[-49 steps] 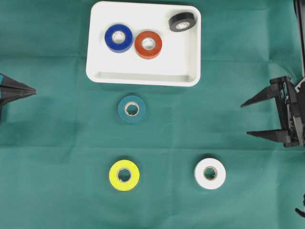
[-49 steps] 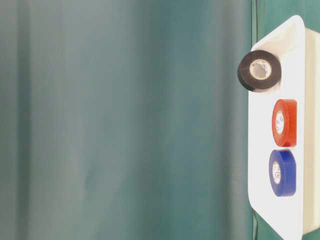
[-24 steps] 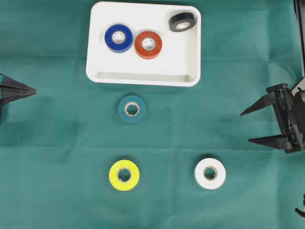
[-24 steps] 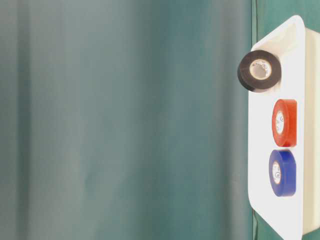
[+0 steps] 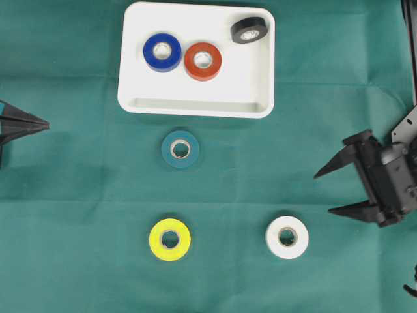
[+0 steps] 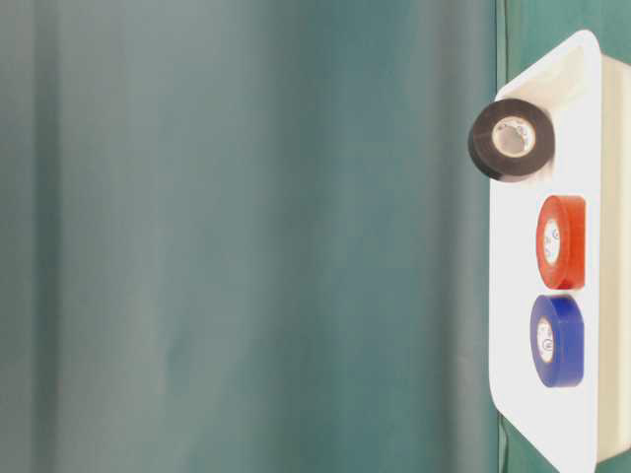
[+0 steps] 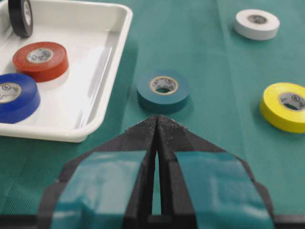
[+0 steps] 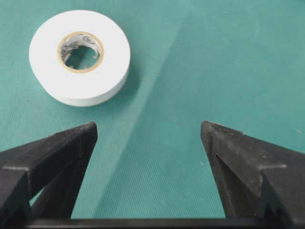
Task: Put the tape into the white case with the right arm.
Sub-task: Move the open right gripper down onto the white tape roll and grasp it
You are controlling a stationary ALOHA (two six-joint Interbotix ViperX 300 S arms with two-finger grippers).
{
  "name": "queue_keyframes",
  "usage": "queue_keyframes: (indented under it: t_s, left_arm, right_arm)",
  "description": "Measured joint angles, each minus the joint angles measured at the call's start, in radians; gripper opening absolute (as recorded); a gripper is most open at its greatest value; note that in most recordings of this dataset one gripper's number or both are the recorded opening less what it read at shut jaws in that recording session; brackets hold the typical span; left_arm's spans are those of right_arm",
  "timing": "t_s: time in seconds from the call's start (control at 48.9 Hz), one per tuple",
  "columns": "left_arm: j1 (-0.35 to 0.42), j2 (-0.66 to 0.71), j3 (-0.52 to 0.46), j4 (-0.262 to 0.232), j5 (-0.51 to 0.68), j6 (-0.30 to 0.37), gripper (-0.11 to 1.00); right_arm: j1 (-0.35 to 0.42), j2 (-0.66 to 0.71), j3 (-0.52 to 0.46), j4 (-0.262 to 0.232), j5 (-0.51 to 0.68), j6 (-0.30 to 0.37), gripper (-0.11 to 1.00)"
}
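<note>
A white roll of tape [image 5: 287, 237] with a cardboard core lies flat on the green cloth [image 5: 78, 261] at the near right of the overhead view, outside the large shallow white plastic case [image 5: 195, 104] with rounded corners, which sits at the far middle of the table. Inside the case, a blue roll of tape [image 5: 162, 51] and a red roll of tape [image 5: 202, 60] lie flat side by side, close but apart. A black roll of tape [image 5: 249, 29] stands tilted against the rim at the case's far right corner.

The all-black right gripper [image 5: 326, 193] is to the right of the white roll and slightly farther back. Its two long pointed fingers are spread wide apart, point leftward, and have nothing between them. In the right wrist view the white roll lies ahead of the left finger, beyond the tips and not touching them.

A teal roll of tape [image 5: 180, 149] lies on the cloth just near of the case, and a yellow roll of tape [image 5: 169, 239] lies nearer still, left of the white roll. At the far left edge, the left gripper [image 5: 44, 123], black with light-blue marks, has its fingers pressed together, with nothing held.
</note>
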State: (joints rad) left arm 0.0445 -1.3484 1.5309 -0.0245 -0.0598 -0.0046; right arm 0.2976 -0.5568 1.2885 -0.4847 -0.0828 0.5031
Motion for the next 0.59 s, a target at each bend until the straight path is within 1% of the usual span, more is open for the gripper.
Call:
queue_keyframes:
  t_s: [0.184, 0.327, 0.593]
  left_arm:
    - [0.000, 0.000, 0.000, 0.000, 0.000, -0.002, 0.00]
    - [-0.002, 0.000, 0.000, 0.000, 0.000, 0.000, 0.00]
    - [-0.002, 0.000, 0.000, 0.000, 0.000, -0.002, 0.00]
  right_arm:
    - [0.006, 0.140, -0.083, -0.005, -0.061, -0.005, 0.64]
    - [0.018, 0.249, -0.141, -0.026, -0.097, -0.005, 0.64]
    - [0.044, 0.390, -0.230, -0.037, -0.129, -0.005, 0.64]
